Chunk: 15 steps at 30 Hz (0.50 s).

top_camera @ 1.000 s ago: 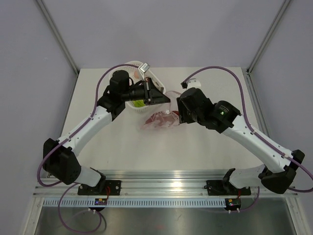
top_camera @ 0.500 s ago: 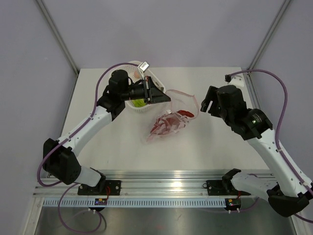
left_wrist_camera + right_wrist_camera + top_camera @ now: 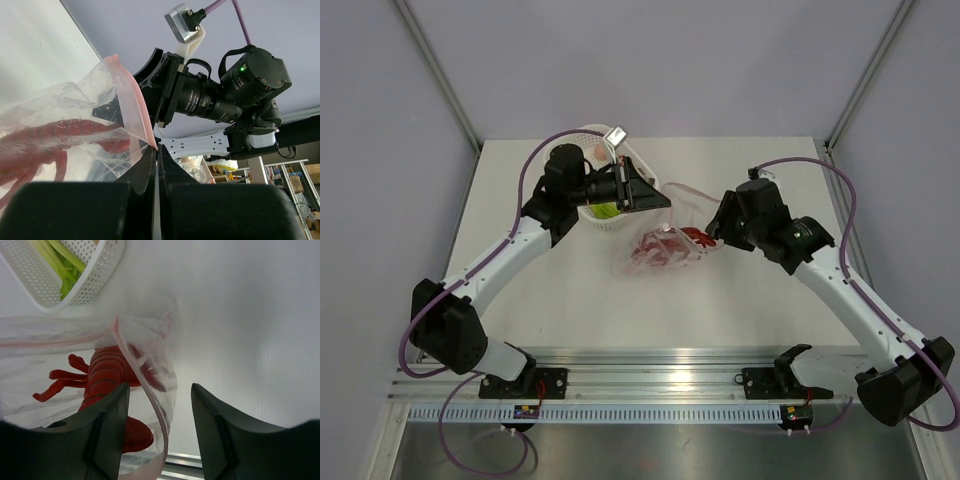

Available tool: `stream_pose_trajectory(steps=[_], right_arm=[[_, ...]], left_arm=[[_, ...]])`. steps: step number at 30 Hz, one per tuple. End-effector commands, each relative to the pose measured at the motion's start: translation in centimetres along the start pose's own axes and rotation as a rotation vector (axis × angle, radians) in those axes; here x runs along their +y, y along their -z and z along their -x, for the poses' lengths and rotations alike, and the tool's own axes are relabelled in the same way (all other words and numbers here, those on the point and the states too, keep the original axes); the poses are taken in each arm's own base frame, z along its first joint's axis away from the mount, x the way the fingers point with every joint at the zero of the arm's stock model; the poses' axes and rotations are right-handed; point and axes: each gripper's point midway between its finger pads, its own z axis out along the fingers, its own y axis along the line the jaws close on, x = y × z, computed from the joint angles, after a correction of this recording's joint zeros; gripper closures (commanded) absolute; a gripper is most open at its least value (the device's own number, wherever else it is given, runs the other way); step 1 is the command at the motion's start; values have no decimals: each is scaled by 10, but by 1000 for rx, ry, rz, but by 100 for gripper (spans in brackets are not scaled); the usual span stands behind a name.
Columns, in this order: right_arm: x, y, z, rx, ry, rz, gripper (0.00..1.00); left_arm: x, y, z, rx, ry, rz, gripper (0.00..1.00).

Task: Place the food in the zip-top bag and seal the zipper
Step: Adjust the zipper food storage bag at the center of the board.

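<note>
Top view: one bag (image 3: 655, 256) mid-surface, long axis left-right, mouth lifted toward far right. One lobster (image 3: 698, 236) inside, near mouth. Left claw (image 3: 655, 200) at mouth's far corner; right claw (image 3: 713, 235) nearer open side. One basket (image 3: 610, 226) just left.

Left wrist: left claw (image 3: 156, 155) clamped together on zipper strip (image 3: 132, 102).

Right wrist: right claw (image 3: 159, 390) apart, holding nothing, strip (image 3: 127, 357) running between fingers. Green vegetable (image 3: 62, 262) in basket (image 3: 95, 270), not yet bagged.
</note>
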Motion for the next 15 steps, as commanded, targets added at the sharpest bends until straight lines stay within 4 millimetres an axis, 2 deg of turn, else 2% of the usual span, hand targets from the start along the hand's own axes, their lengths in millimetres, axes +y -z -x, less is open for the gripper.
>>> stream_pose_trajectory(steps=[1, 3, 7, 11, 15], right_arm=[[18, 13, 7, -38, -90, 113, 40], [19, 17, 5, -34, -109, 123, 31], [16, 25, -2, -16, -119, 139, 29], [13, 26, -12, 6, -142, 144, 35], [10, 24, -20, 17, -172, 151, 47]], left_arm=[[-8, 0, 5, -13, -42, -44, 100], [-5, -1, 5, -19, -41, -33, 100], [-1, -2, 7, -25, -38, -23, 100], [1, -3, 8, -35, -36, -16, 100], [3, -3, 8, -40, -30, -10, 100]])
